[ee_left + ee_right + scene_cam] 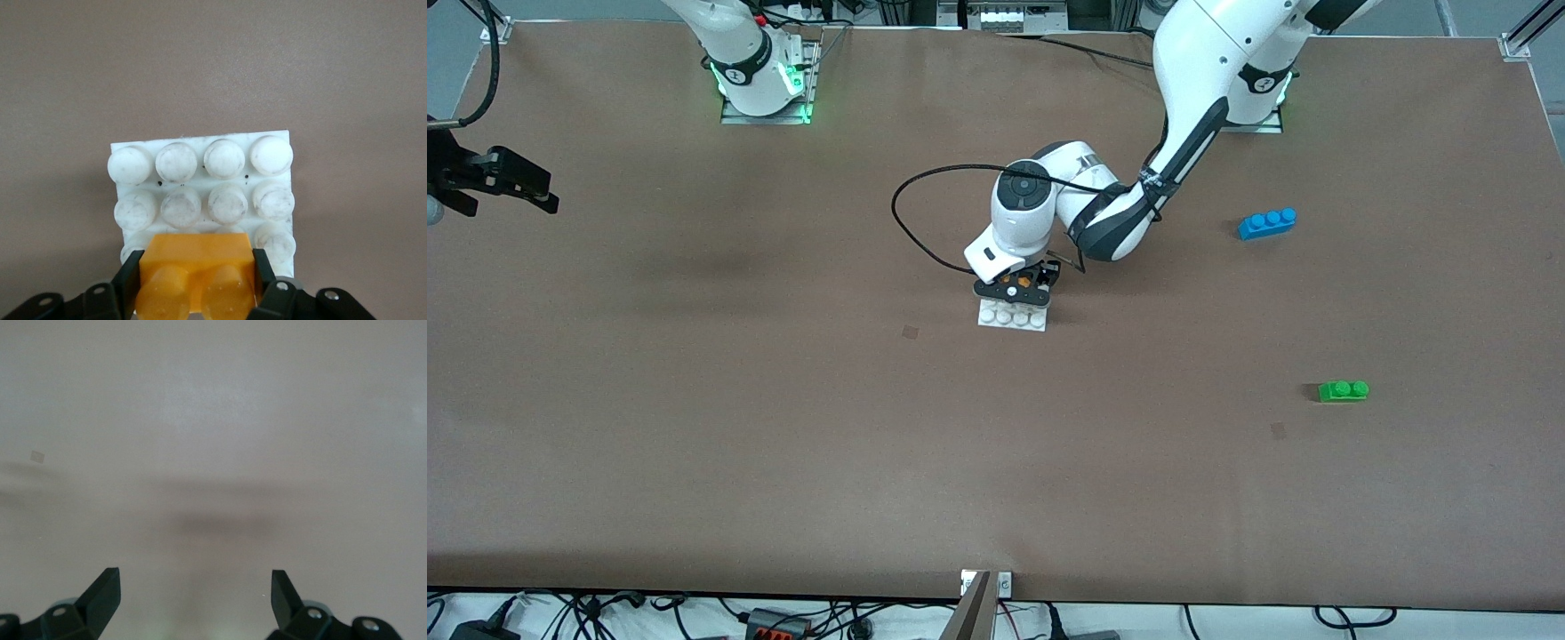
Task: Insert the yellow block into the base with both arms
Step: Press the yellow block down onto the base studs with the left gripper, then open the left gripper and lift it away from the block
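Observation:
The white studded base (1011, 317) lies mid-table and takes up the middle of the left wrist view (200, 173). My left gripper (1018, 286) is shut on the yellow block (1014, 286), with a black finger on each side of it. In the left wrist view the yellow block (197, 263) is between the left gripper's (195, 272) fingers (130, 275), down over the base's stud row farthest from the front camera. I cannot tell if it is pressed on. My right gripper (541, 191) waits open and empty over the right arm's end of the table; its own view shows it (195, 587) above bare table.
A blue three-stud brick (1267, 222) and a green two-stud brick (1344, 390) lie toward the left arm's end of the table, the green one nearer the front camera. A black cable (911, 231) loops off the left wrist.

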